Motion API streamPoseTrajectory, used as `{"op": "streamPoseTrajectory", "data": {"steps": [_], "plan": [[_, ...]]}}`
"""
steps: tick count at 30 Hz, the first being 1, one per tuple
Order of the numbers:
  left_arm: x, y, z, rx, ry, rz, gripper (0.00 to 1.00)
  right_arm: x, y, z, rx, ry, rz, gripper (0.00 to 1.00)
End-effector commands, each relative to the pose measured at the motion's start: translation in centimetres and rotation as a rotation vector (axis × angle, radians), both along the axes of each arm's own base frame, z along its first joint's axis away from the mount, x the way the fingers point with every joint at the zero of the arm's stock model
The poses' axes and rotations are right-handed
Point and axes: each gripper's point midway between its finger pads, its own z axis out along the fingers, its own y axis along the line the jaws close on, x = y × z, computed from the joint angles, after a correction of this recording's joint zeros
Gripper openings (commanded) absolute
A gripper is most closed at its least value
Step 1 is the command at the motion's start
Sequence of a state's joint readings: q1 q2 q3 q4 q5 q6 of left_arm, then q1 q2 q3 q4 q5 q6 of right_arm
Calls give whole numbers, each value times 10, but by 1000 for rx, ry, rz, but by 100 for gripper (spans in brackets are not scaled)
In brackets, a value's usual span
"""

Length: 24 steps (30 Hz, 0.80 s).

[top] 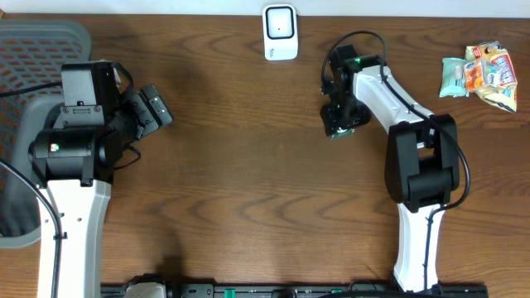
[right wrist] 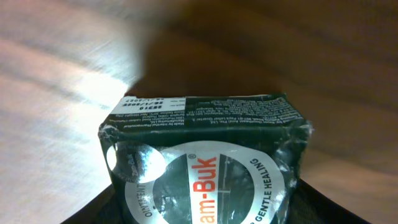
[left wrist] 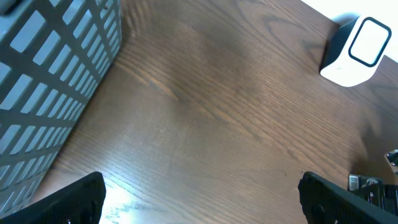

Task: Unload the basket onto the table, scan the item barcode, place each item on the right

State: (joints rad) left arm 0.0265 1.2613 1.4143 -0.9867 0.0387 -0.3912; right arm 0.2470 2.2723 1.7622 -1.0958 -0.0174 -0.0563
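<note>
Box (right wrist: pixel 205 149) before scanner (top: pixel 280 33), rightward

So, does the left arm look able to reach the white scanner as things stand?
Probably yes: only bare table lies between the left gripper and the scanner, and its jaws stand open. The right gripper sits well off that path.

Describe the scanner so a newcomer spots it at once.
Look at the far edge of the wooden table, near its middle. The scanner stands there: a small white block with a dark-rimmed window, unlike the colourful snack packets at the right.
</note>
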Motion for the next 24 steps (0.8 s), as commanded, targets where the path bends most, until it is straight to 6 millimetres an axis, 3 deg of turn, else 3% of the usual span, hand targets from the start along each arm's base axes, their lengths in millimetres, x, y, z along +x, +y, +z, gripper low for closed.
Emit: {"op": "streamPoseTrajectory", "data": {"steps": [1,6,7,11,17,24], "plan": [[1,4,4,16,-8,1,98,-1,44,14,224,47,55,58],[1,4,4,16,-8,1,98,-2,108,77,638,67,139,57],[1,4,4,16,-8,1,98,-4,128,102,797,72,162,57],[1,4,4,16,-8,1,98,-10,154,144,1067,82,208,59],[1,4,4,16,-8,1,98,-21,170,178,1282,97,252,58],[1,4,4,16,-8,1,98,-34,181,189,1353,88,329,58]]}}
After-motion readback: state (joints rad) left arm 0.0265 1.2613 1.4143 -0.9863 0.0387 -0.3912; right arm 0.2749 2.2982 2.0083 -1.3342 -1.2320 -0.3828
